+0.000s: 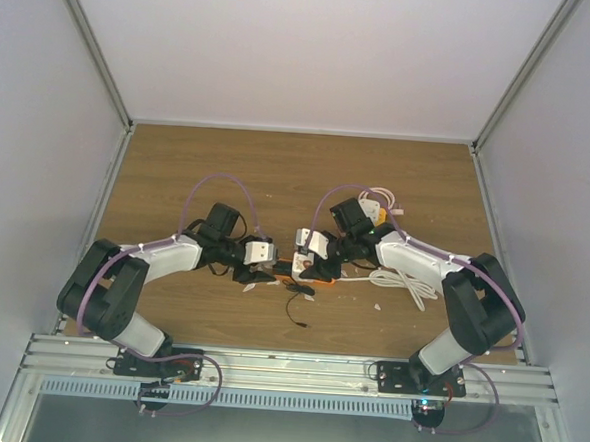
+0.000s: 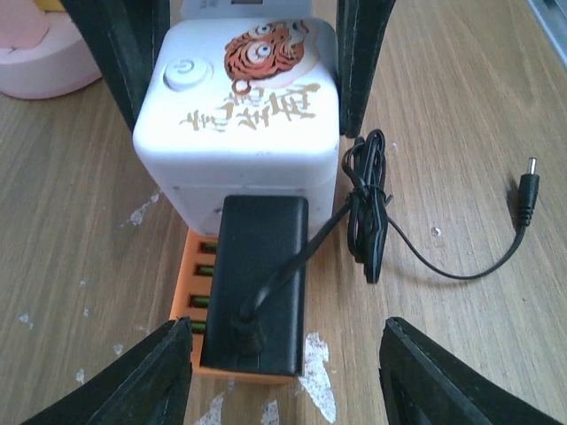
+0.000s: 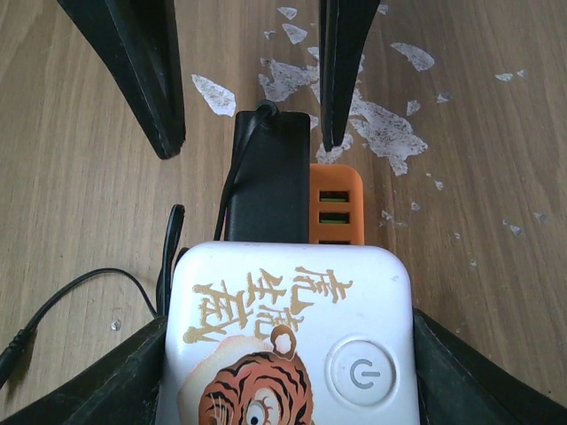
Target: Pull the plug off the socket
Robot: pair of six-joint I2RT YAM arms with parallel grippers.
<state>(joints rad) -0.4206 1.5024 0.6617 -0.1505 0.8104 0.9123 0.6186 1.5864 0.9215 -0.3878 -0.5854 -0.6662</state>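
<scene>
The socket cube (image 3: 288, 266) bears gold characters 虎虎生威 and a power-symbol button (image 3: 361, 374).

The front end of the plug (image 2: 257, 266) is hidden where it meets the socket (image 2: 237, 115), whose far side is just inside the top edge. The plug covers part of the orange strip (image 2: 189, 279). A pink object (image 2: 40, 62) is cut off at the corner. From above, the socket is visible, but the plug is hard to make out.
</scene>
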